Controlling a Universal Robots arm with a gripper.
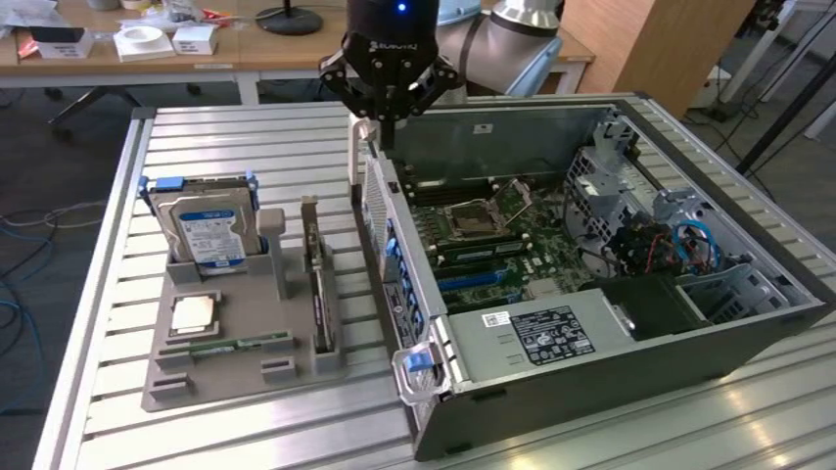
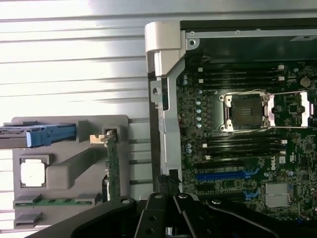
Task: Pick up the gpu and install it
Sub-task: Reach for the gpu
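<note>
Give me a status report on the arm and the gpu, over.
Tool shut, empty, over the edge of the case. Gpu on edge in the grey holder, untouched. Nothing over it.

Ribbed pale metal table [image 1: 222, 147], matt grey plastic holder [image 1: 222, 382], grey metal case [image 1: 627, 362]

1. the exterior view stands off the table [image 1: 261, 137], high and aslant, far enough back to take in the whole open computer case [image 1: 627, 362], the grey parts holder [image 1: 222, 377] and my gripper [image 1: 379, 119].
2. my wrist view looks straight down past the gripper, close above the computer case's edge.
3. both views share the motherboard [image 1: 510, 245] and the parts holder.
</note>
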